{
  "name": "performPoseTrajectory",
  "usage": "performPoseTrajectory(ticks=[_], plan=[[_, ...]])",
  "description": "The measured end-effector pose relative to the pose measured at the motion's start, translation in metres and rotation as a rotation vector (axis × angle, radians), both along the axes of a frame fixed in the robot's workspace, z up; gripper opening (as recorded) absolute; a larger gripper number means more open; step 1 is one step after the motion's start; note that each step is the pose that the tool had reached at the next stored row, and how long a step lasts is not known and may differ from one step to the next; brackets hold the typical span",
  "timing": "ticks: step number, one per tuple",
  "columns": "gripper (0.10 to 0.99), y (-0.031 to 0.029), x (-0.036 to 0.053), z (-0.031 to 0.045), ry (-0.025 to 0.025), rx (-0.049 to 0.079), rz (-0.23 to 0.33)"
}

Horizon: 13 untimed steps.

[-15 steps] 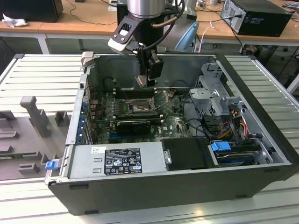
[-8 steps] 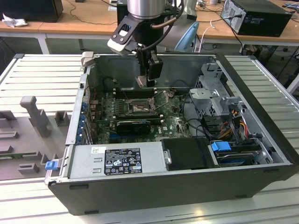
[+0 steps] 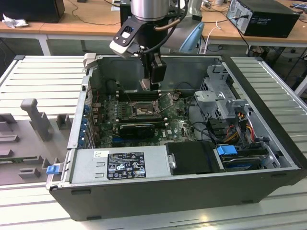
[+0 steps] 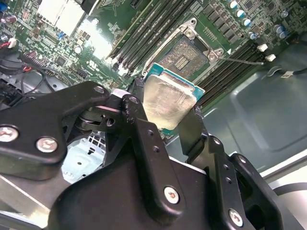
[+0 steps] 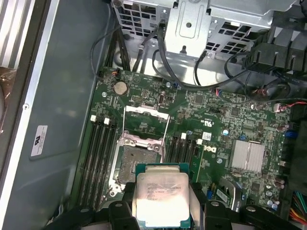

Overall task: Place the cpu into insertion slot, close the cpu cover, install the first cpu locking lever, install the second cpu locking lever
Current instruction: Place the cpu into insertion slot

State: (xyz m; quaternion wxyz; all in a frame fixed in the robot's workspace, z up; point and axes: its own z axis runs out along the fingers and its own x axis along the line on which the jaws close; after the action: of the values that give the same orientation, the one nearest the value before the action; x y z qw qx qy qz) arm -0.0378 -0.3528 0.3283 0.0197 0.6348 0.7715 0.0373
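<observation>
My gripper (image 3: 152, 79) hangs inside an open computer case, shut on the cpu (image 3: 145, 84) by its edges. In both wrist views the silvery-beige cpu (image 5: 160, 196) (image 4: 168, 100) sits between the black fingers (image 5: 197, 199) (image 4: 139, 98). The chip hovers above the board, just off the insertion slot (image 5: 136, 160) (image 4: 184, 53) (image 3: 142, 110), which lies bare with its dark contact field showing. The cpu cover (image 5: 145, 120) is swung open beyond the slot. Thin locking levers (image 5: 166, 132) stand raised along its sides.
Black memory slots (image 5: 98, 158) flank the slot on both sides. A silver heatsink (image 5: 248, 155) and a graphics card (image 3: 136, 128) sit on the board. A power supply (image 3: 120, 163), a metal drive cage (image 3: 218, 98) and loose cables (image 3: 242, 127) crowd the case.
</observation>
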Motion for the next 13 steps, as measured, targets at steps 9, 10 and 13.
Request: performPoseTrajectory(ticks=[9, 10, 13], plan=[[0.525, 0.0000, 0.0000, -0.0028, 0.0000, 0.000, -0.032], [0.525, 0.0000, 0.0000, -0.0030, 0.0000, 0.000, -0.035], [0.525, 0.0000, 0.0000, -0.0041, -0.0001, 0.000, -0.044]])
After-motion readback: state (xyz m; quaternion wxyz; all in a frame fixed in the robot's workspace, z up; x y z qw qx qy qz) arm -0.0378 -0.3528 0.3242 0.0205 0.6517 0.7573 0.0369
